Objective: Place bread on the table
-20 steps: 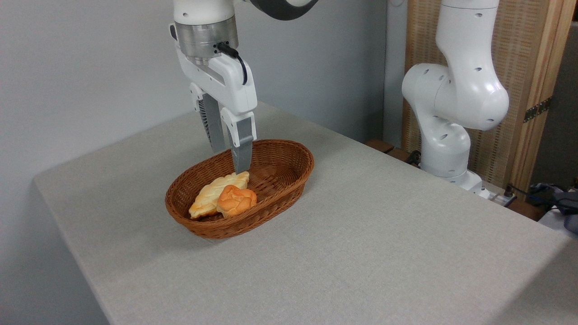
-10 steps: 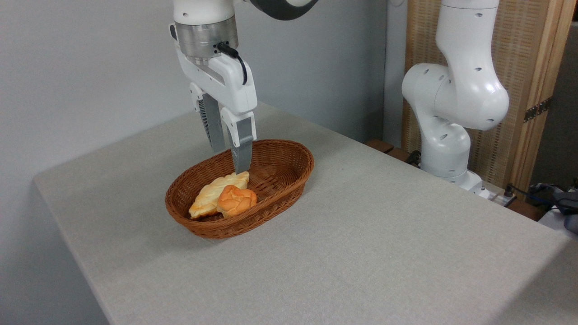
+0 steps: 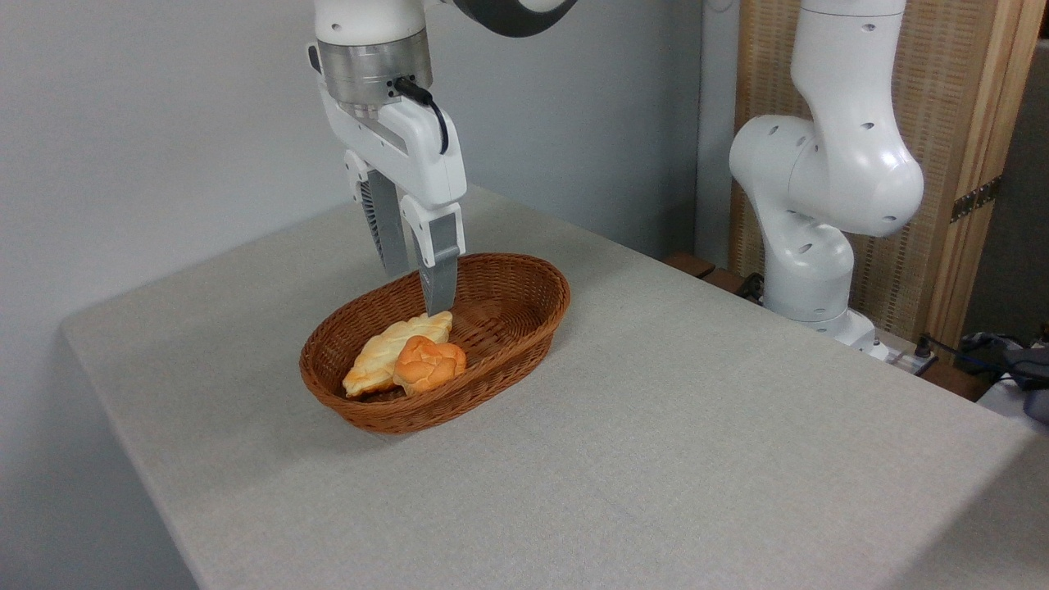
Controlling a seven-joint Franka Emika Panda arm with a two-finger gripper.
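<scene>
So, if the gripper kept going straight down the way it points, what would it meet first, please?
Most likely the orange bun in the basket: the gripper hangs above it. Depth is unclear, though.

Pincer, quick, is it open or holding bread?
Pincer: open, holding nothing, hanging over the basket above the bread.
</scene>
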